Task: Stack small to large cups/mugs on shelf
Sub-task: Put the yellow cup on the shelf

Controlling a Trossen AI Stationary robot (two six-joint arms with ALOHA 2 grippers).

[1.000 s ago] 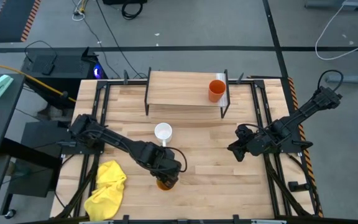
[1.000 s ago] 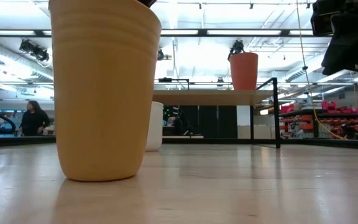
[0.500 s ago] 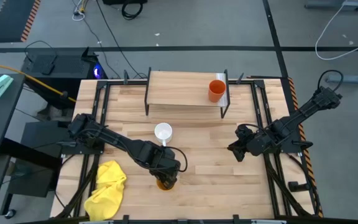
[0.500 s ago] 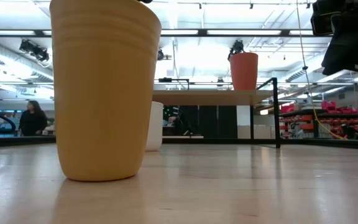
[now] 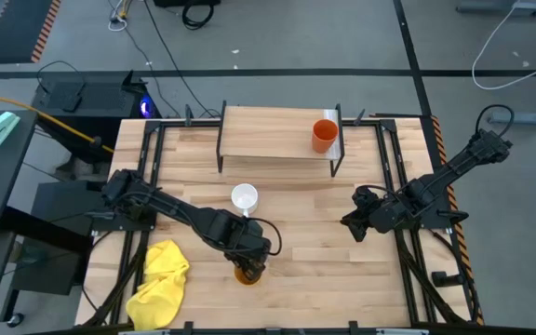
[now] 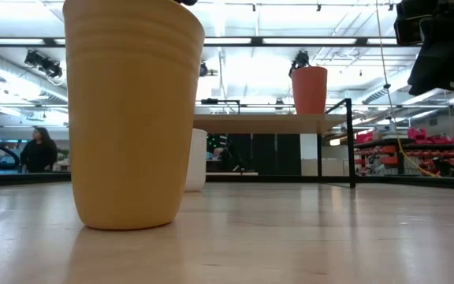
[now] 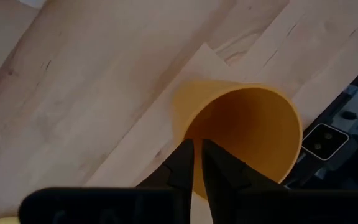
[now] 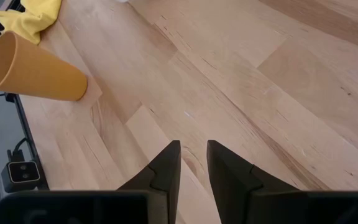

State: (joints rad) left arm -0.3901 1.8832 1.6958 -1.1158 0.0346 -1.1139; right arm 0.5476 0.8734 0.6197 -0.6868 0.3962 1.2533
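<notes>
— Left gripper [image 7: 197, 163]: where is it?
— At the yellow-orange cup's [image 7: 244, 134] rim, fingers a narrow slit apart, the near wall seemingly between them; a firm grip I cannot tell. That cup stands upright near the table's [image 5: 324, 279] front edge.
— And the others?
— White mug [image 5: 244, 197] mid-table; red-orange cup [image 5: 324, 135] on the shelf [image 5: 268, 132]. Right gripper [image 8: 193, 163] waits, slightly parted, empty.

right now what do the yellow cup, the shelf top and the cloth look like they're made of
Yellow cup: looks like matte plastic, judging by its even colour, faint moulded rings near the rim and lack of shine; glazed ceramic is less likely.
Shelf top: light unfinished-looking wood, with pale grain and a dull surface.
Cloth: soft fabric, crumpled into folds, possibly microfibre.
</notes>
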